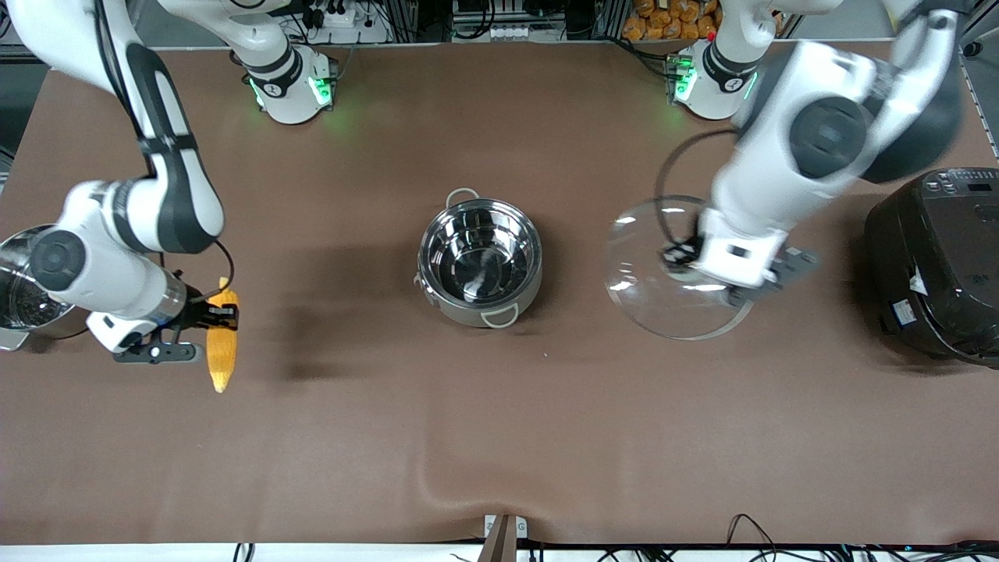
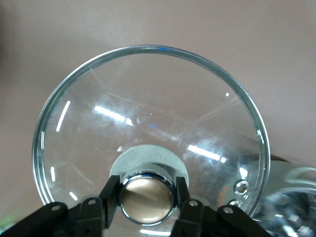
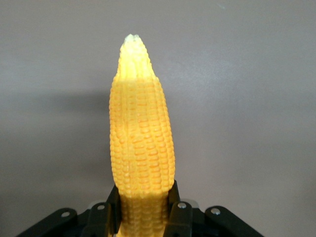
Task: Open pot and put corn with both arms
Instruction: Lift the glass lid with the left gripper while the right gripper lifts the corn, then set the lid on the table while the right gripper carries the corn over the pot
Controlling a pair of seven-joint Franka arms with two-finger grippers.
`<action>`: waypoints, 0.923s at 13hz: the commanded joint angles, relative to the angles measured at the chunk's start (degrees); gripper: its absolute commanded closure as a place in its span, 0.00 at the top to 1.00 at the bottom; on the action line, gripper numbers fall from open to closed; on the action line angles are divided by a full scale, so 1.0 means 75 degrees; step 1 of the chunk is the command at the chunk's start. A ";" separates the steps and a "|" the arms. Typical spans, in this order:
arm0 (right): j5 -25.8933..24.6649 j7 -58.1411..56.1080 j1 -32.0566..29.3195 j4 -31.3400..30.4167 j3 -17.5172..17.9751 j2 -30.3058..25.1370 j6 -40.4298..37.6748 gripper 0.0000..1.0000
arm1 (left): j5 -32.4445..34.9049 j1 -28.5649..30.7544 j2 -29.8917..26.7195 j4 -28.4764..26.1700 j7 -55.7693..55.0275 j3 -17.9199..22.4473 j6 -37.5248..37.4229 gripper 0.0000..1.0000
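The steel pot [image 1: 460, 311] stands uncovered and empty in the middle of the table; part of it also shows in the left wrist view [image 2: 296, 207]. My left gripper [image 1: 680, 261] [image 2: 147, 196] is shut on the metallic knob [image 2: 147, 197] of the glass lid [image 1: 648, 297] [image 2: 148, 108], holding it over the table between the pot and the rice cooker. Toward the right arm's end of the table, my right gripper [image 1: 222, 314] [image 3: 143, 197] has both jaws against the wide end of the yellow corn [image 1: 222, 351] [image 3: 140, 133], whose tip points toward the front camera.
A large black rice cooker [image 1: 936, 265] sits at the left arm's end of the table. A steel steamer pot [image 1: 19, 289] stands at the table's edge by the right arm. Brown table surface lies between the corn and the pot.
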 commanded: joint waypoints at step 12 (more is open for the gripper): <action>-0.0035 0.5700 0.3761 0.1516 0.0002 -0.0652 -0.2374 0.20 | -0.0102 0.2051 -0.0756 -0.6281 0.3414 -0.0131 0.5827 0.00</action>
